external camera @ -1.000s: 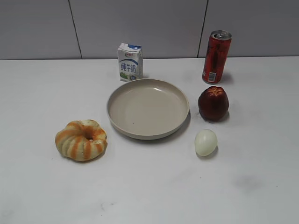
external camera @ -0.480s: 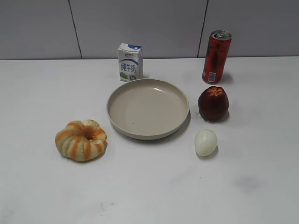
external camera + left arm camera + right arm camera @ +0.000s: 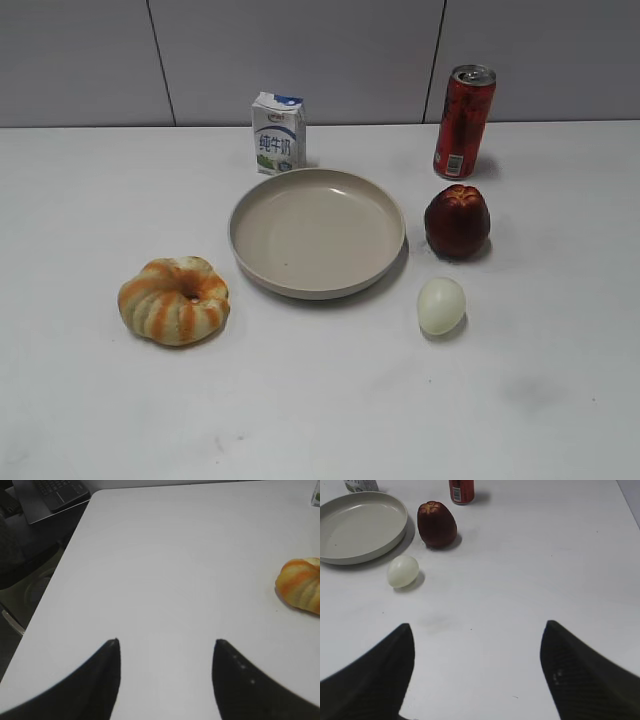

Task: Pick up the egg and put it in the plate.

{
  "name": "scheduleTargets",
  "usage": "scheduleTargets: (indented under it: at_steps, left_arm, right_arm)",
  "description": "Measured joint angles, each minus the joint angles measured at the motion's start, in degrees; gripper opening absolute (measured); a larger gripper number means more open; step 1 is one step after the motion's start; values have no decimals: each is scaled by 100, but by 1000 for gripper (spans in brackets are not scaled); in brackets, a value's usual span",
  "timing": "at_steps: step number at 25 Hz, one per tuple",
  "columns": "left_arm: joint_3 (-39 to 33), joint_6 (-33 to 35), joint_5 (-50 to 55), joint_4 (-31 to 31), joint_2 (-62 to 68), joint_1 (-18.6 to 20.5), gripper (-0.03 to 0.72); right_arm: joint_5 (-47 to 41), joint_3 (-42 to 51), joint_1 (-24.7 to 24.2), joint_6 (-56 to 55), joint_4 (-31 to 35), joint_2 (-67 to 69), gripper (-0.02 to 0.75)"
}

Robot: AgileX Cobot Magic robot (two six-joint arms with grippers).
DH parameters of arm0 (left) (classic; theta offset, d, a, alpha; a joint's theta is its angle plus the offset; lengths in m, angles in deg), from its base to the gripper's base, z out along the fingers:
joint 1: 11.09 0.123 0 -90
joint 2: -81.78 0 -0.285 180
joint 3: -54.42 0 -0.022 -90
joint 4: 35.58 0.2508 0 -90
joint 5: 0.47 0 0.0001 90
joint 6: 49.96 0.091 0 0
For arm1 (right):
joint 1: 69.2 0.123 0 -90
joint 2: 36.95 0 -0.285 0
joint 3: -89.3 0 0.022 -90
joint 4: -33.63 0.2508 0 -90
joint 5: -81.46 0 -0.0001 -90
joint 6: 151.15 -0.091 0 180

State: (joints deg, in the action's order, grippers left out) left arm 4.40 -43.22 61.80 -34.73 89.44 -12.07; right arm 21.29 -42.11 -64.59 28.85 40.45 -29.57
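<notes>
Egg (image 3: 441, 305) lying on its side on the white table (image 3: 90, 200), lower right of centre in the exterior view, apart from everything, just off the lower right rim of the plate (image 3: 317, 232) and just below the dark red fruit (image 3: 457, 221). Plate at frame centre, holding nothing. Milk carton (image 3: 278, 133) upright just above the plate's upper left rim; red drink can (image 3: 463, 122) upright at upper right, above the fruit. Orange-striped ring-shaped bread (image 3: 174, 300) at lower left, well apart from the plate. No arm or gripper visible in the exterior view. In the right wrist view, egg (image 3: 403, 571) in the upper left, between the plate's (image 3: 360, 526) near rim and the fruit (image 3: 436, 524), touching neither; can's top (image 3: 462, 491) cut off at the top edge. Right gripper (image 3: 477, 675) low in that frame, its 2 dark fingers (image 3: 580, 680) spread wide with only bare table between them, well short of the egg. In the left wrist view, left gripper (image 3: 166, 680) likewise spread, 2 dark fingers (image 3: 95, 682) apart over bare table, gripping nothing; bread (image 3: 301, 584) at the right edge, partly cut off; laptop keyboard (image 3: 52, 491) beyond the table corner at upper left.
</notes>
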Motion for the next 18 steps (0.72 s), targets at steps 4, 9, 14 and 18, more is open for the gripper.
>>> scheduleTargets:
  at_steps: [4, 9, 14, 18]
  left_arm:
    - [0, 0, 0, 0, 0, 0, 446]
    - [0, 0, 0, 0, 0, 0, 446]
    - [0, 0, 0, 0, 0, 0, 446]
    - [0, 0, 0, 0, 0, 0, 446]
  right_arm:
    - [119, -32, 0, -235, 32, 10, 586]
    - [1818, -56, 0, -307, -26, 511, 573]
    - [3372, 183, 0, -314, 6, 1752, 648]
    - [3993, 199, 0, -316, 160, 3152, 666]
